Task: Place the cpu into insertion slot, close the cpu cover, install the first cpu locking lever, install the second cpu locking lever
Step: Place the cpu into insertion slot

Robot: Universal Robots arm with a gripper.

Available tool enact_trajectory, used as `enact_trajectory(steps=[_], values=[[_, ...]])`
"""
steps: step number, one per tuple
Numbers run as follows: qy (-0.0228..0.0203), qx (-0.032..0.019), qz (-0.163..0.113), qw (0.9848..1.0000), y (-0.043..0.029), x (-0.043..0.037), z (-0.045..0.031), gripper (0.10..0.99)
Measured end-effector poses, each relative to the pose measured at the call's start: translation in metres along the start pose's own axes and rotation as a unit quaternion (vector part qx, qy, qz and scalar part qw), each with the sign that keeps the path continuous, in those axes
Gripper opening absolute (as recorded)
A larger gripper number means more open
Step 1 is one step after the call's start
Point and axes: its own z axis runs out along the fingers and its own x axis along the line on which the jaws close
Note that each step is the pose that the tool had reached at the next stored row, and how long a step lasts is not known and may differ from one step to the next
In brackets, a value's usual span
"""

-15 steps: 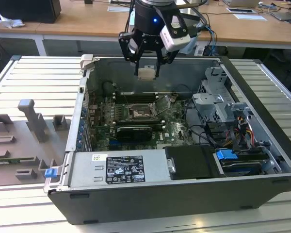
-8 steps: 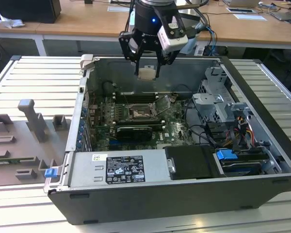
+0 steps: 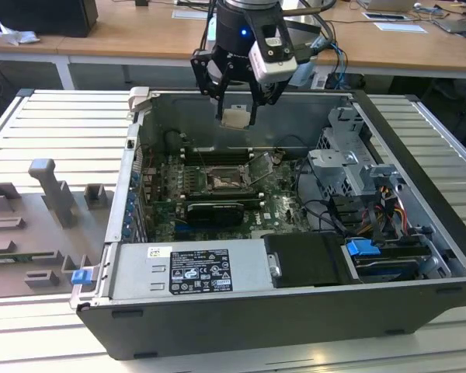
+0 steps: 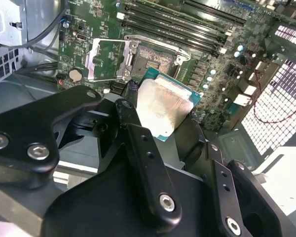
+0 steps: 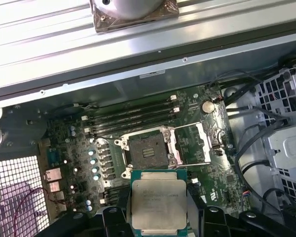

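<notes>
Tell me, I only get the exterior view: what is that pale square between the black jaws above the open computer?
Observer: It is the cpu. The first wrist view shows its metal top and green border, with the jaws clamping two opposite edges.
Operator: Is its seat free?
Observer: Yes. In the first wrist view the insertion slot is bare, with nothing in it.
Operator: And the lid?
Observer: That same view shows the cpu cover swung open, off the slot and to one side of it.

The black fingers [image 4: 143, 163] carry silver screws [image 4: 166, 202] under a blue-lit wrist [image 3: 242, 31].
</notes>
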Motion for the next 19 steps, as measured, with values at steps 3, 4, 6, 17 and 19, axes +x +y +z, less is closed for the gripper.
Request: enact_trajectory(steps=[3, 4, 6, 17, 19], values=[[-0.0008, -0.0002, 0.009, 1.0, 0.0, 0.0, 0.0, 0.537], [-0.0013, -0.0003, 0.015, 0.9999, 0.0, 0.0, 0.0, 0.537], [-0.0019, -0.0004, 0.021, 0.9998, 0.0, 0.0, 0.0001, 0.537], [-0.0051, -0.0009, 0.058, 0.9983, 0.0, 0.0, 0.0001, 0.537], [-0.0062, -0.0009, 0.069, 0.9976, 0.0, 0.0, 0.0001, 0.537]])
